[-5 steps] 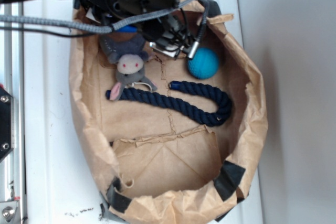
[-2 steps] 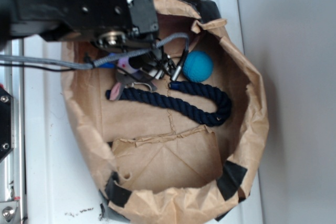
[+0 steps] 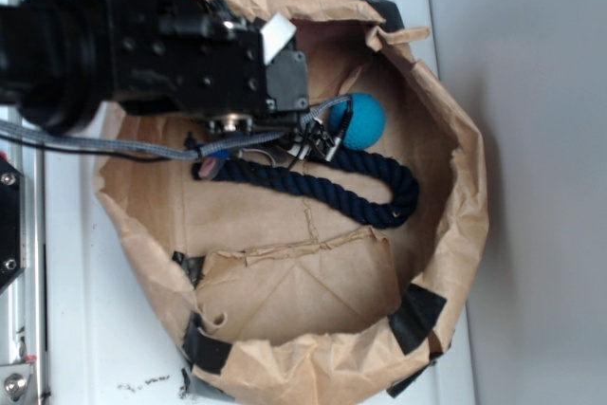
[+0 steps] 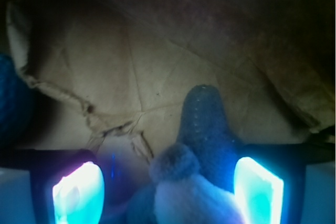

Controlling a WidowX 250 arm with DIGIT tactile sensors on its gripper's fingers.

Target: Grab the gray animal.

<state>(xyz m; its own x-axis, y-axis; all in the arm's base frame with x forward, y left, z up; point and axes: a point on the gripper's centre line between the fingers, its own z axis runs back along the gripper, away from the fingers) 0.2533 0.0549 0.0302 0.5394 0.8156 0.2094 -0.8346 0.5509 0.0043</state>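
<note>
In the wrist view the gray animal [image 4: 184,182] lies between my two glowing fingers [image 4: 79,195], its pale fuzzy head low in the middle and a dark gray limb pointing away. My gripper [image 4: 168,192] is open and straddles it, with a gap on the left side. In the exterior view the gripper [image 3: 248,139] is down inside the brown paper bag [image 3: 455,234]. The black arm hides the animal there.
A teal ball [image 3: 360,120] lies just right of the gripper and shows at the wrist view's left edge [image 4: 13,103]. A dark navy rope [image 3: 322,182] curves across the bag floor just in front. The crumpled bag walls rise all round, on a white surface [image 3: 76,310].
The arm has moved forward and down into the bag. It now covers the gray animal, which lay in plain view a second ago.
</note>
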